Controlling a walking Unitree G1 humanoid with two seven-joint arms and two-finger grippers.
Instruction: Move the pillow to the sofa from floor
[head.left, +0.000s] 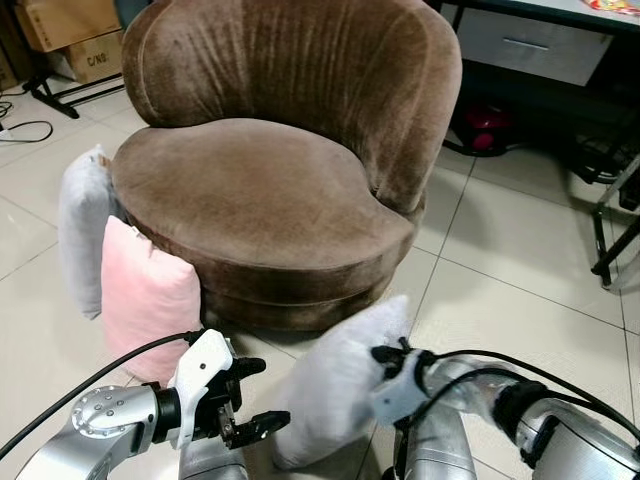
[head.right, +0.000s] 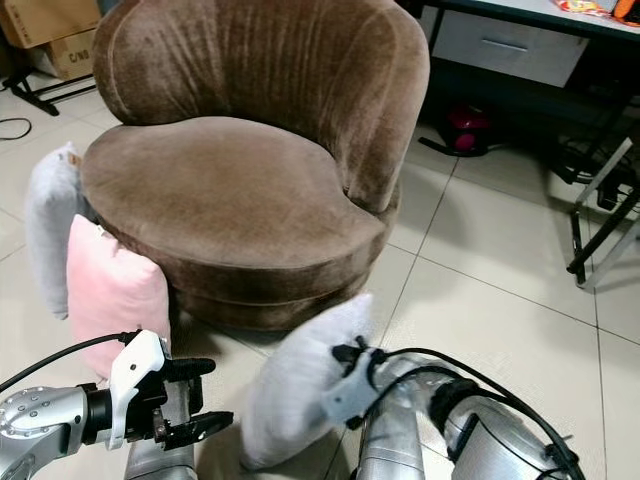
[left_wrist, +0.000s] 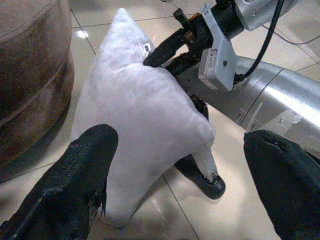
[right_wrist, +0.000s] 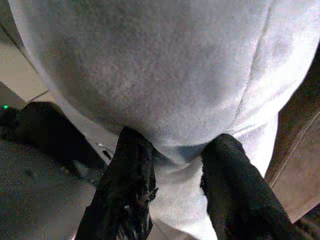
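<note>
A pale grey pillow (head.left: 335, 385) stands on end in front of the brown velvet sofa (head.left: 260, 190), its lower corner at or just above the floor tiles. My right gripper (head.left: 380, 353) is shut on the pillow's upper right edge; in the right wrist view both black fingers (right_wrist: 130, 170) pinch the fabric (right_wrist: 165, 65). My left gripper (head.left: 258, 397) is open just left of the pillow, not touching it. In the left wrist view the pillow (left_wrist: 145, 115) sits ahead between the spread fingertips (left_wrist: 90, 150).
A pink pillow (head.left: 148, 298) and another grey pillow (head.left: 82, 230) lean against the sofa's left side. Cardboard boxes (head.left: 80, 30) stand at the back left, a desk with a drawer (head.left: 530, 40) and a red object (head.left: 485, 125) at the back right, and black frame legs (head.left: 610, 230) at the right.
</note>
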